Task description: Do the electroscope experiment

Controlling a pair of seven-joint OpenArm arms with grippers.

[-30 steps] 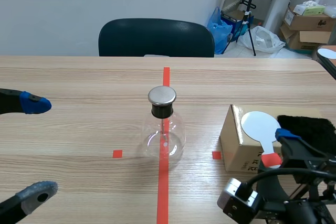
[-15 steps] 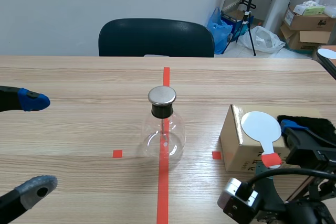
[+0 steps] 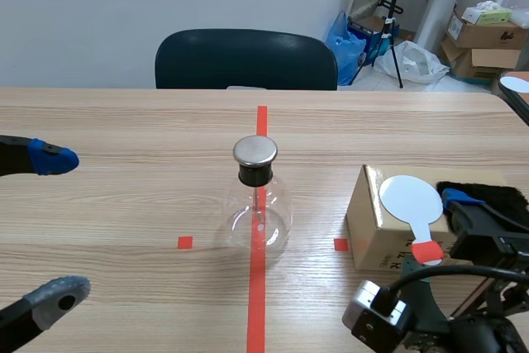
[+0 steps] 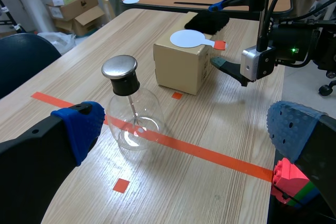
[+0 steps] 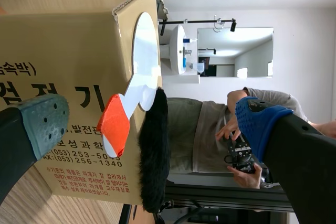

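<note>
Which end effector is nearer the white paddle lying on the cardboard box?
Right. The right end effector is open around the red handle of the paddle on the box; the left end effector sits to the left of the glass flask.

Clear glass flask, black at the neck, silver on the cap. White paddle with an orange-red handle end. Brown cardboard box, black print. Black fuzzy cloth. Pale wood-grain counter, orange-red tape. Blue pads on the black left end effector.

Dark chair behind table; blue bag, tripod, cardboard boxes bkgd, far rt.
</note>
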